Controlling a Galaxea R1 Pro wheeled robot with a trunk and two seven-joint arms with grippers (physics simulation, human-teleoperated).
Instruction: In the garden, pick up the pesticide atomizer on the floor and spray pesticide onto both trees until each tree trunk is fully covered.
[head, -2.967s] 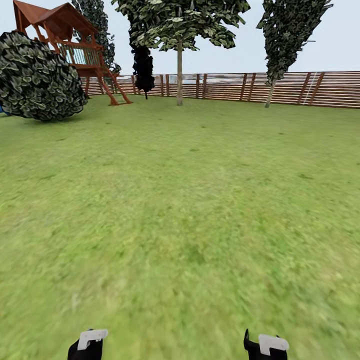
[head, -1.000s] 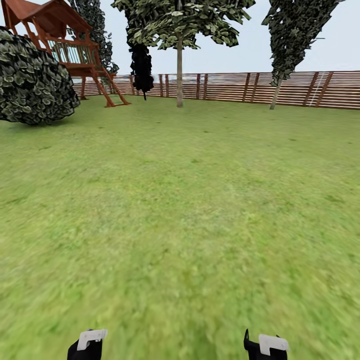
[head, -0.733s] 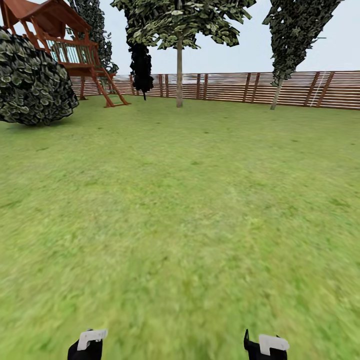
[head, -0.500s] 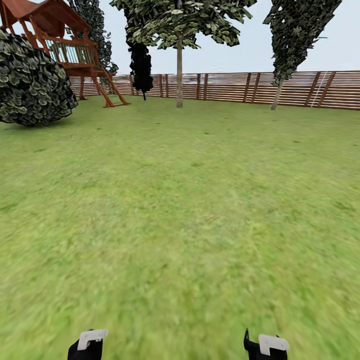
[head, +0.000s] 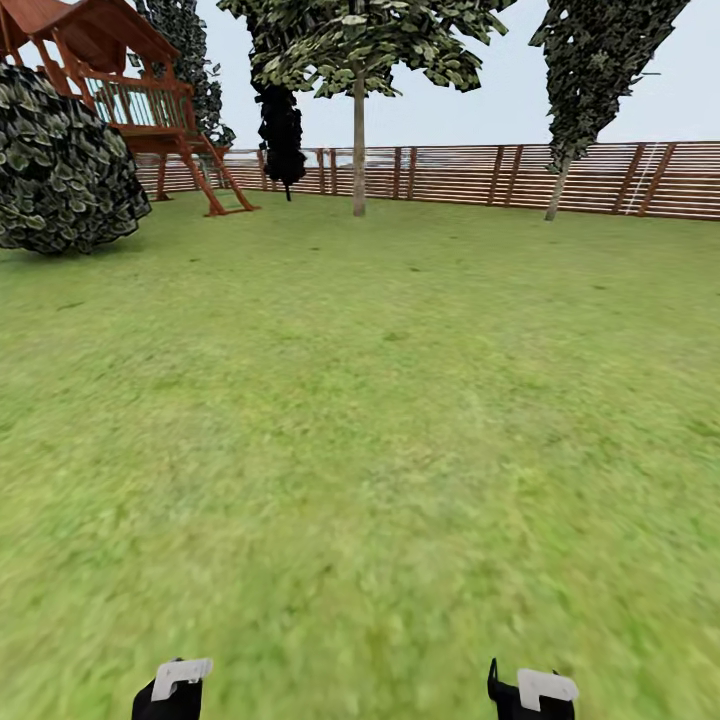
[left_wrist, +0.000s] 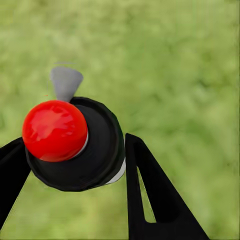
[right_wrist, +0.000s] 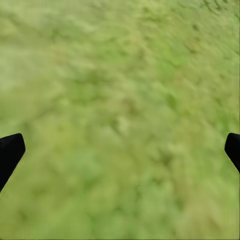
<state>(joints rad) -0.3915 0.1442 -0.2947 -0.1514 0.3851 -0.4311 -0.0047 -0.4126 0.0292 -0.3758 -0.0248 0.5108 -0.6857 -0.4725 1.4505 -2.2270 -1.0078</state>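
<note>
In the left wrist view my left gripper (left_wrist: 72, 150) is shut on the pesticide atomizer (left_wrist: 75, 142), a black round body with a red ball cap and a grey nozzle tip, held over the grass. My right gripper (right_wrist: 120, 147) is open over bare lawn, with nothing between its black fingertips (right_wrist: 10, 152). In the head view both grippers, left (head: 172, 690) and right (head: 530, 692), sit low at the frame's bottom edge. Far ahead, near the fence, stands a tree (head: 358, 45) with a straight bare trunk (head: 358, 160) and a leafy top. No white spray specks are visible.
Open lawn (head: 360, 420) stretches ahead to a brown slat fence (head: 480, 175). A big round bush (head: 65, 165) and a red wooden play tower (head: 130, 90) stand at the far left. A thin-stemmed dark columnar tree (head: 590, 70) is at the far right, a black one (head: 280, 125) by the fence.
The whole view has shifted: the bush and play tower slid left and the fence is slightly nearer, so the camera has moved on. Both grippers hold the same pose.
</note>
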